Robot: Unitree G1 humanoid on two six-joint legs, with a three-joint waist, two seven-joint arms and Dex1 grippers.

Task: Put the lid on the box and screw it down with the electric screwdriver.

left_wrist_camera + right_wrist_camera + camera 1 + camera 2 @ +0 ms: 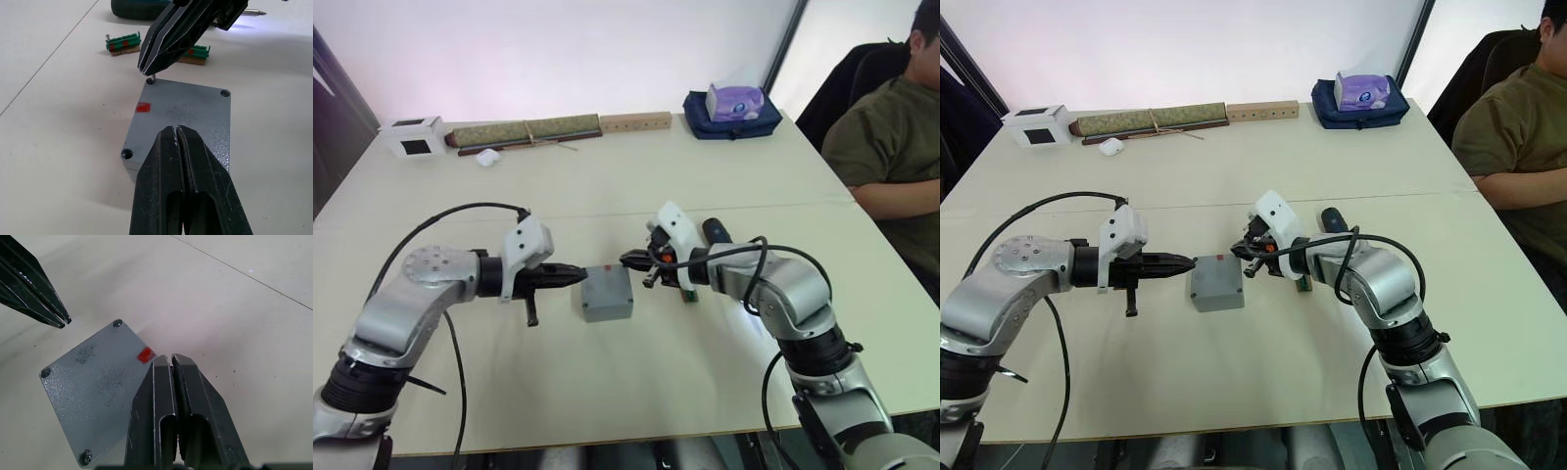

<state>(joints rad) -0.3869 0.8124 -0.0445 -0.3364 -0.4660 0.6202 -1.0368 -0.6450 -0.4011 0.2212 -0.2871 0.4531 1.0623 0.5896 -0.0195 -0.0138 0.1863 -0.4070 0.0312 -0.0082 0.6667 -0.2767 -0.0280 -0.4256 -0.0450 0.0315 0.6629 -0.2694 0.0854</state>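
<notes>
Lid (183, 117) already sits on the box (607, 294), mid-table, red mark (145, 354) up. One screw seated in a lid corner per the right wrist view; the other visible corner holes look empty.

Right gripper (146, 68) is over the far-right corner of the lid, fingers pinched on a small screw (152, 78) whose tip sits at or in that corner hole. Left gripper (576, 276) is clenched w/ nothing in it, tips just beside the box's left side, held clear of it, not touching.

Electric screwdriver (142, 7) lies on the table right of the box, behind the right arm, tip light on. Green terminal blocks (123, 43) lie beside it, near the box. Person seated at the far right; white cube (414, 136), long rolled bundle, wooden block and blue pouch w/ tissue pack along the far edge.

Risks, as I judge them:
- Screw goes in tilted or drops when released, then rolls off across the table.
- Downward push at one corner could tip or slide the box as the left tips aren't holding it; lid could shift off its holes.
- Reaching back for the driver, the right arm could sweep the terminal blocks or knock the tool away.
- Driver on a crooked screw → cross-thread or cam-out.
</notes>
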